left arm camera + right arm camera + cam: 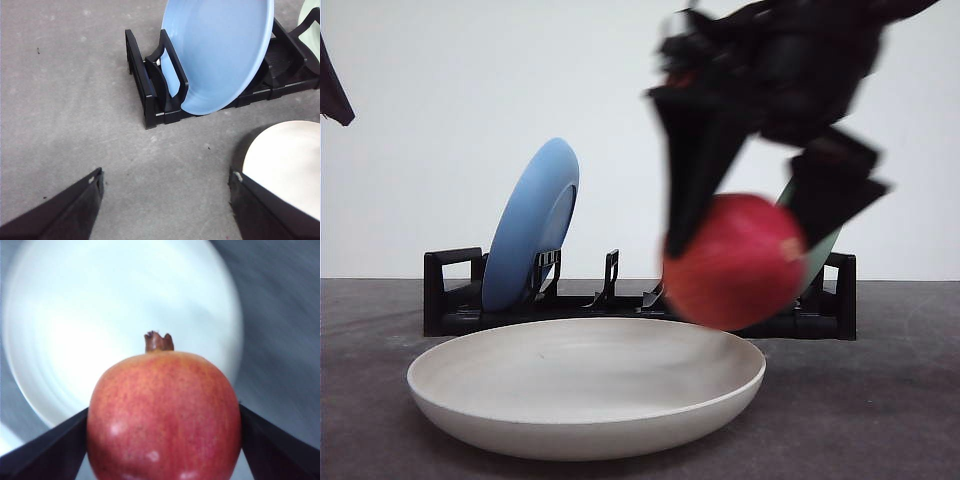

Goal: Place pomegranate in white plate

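Observation:
My right gripper [740, 245] is shut on the red pomegranate [735, 262], holding it in the air just above the right rim of the white plate [585, 385]. In the right wrist view the pomegranate [164, 415] sits between both black fingers [45, 452], its brown crown pointing away, with the white plate [100, 305] spread out below it. In the left wrist view my left gripper [165, 200] hangs open over bare table, with an edge of the white plate [285, 160] beside one finger.
A black dish rack [450, 300] stands behind the white plate, with a blue plate [530, 225] upright in it and a pale green plate [820, 255] at its right end, mostly hidden by my right gripper. The table [880, 400] is dark grey.

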`<state>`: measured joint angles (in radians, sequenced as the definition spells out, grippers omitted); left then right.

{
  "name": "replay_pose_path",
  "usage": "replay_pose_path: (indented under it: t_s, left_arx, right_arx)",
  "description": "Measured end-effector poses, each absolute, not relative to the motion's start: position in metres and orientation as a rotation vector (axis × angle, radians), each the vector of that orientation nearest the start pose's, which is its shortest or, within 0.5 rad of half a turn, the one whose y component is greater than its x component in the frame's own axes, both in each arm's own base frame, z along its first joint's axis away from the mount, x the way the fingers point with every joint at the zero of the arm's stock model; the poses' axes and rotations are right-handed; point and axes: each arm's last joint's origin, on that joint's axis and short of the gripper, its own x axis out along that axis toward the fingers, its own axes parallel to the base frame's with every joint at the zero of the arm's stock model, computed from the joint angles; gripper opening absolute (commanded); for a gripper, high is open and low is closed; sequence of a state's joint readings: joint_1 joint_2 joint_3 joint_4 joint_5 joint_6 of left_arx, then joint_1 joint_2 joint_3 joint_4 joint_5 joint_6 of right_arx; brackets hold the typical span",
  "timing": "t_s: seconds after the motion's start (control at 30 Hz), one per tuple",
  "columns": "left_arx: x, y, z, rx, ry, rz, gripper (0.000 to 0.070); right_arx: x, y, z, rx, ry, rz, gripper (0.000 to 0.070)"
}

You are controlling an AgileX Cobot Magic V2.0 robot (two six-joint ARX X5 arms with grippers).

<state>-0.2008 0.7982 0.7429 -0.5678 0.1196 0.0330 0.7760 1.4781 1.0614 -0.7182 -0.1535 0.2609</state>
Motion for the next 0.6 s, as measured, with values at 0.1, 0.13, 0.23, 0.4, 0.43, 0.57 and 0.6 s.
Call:
replay_pose_path:
  t_s: [0.1,0.13,0.23,0.4,0.43,0.57,0.6]
  left_arx:
    - [0.158,-0.036,0.282,0.057,0.621,-0.32,0.0472]
    - [0.158,-0.036,0.282,0.057,0.621,-0.32,0.0472]
    - [0.158,-0.036,0.283,0.057,0.62,-0.321,0.0472]
    - [0.158,-0.036,0.283,0.057,0.621,-0.321,0.0472]
    - [0.158,-0.036,0.282,0.057,0.621,-0.32,0.0472]
    - [0.158,-0.036,0.282,0.057,0.621,-0.32,0.0472]
    - [0.158,-0.036,0.282,0.057,0.621,-0.32,0.0472]
  right_arx:
    - [0.204,0.22,0.224,-0.161,1.181,0.712,0.0503]
    - [0.205,0.225,0.22,-0.168,1.174,0.723,0.0503]
    - [0.208,0.235,0.21,-0.178,1.16,0.744,0.0503]
    - [0.211,0.243,0.203,-0.181,1.138,0.766,0.0504]
    - [0.211,0.245,0.201,-0.181,1.134,0.769,0.0504]
    - [0.213,0.247,0.199,-0.177,1.12,0.774,0.0527]
    - [0.213,0.248,0.199,-0.176,1.117,0.777,0.0529]
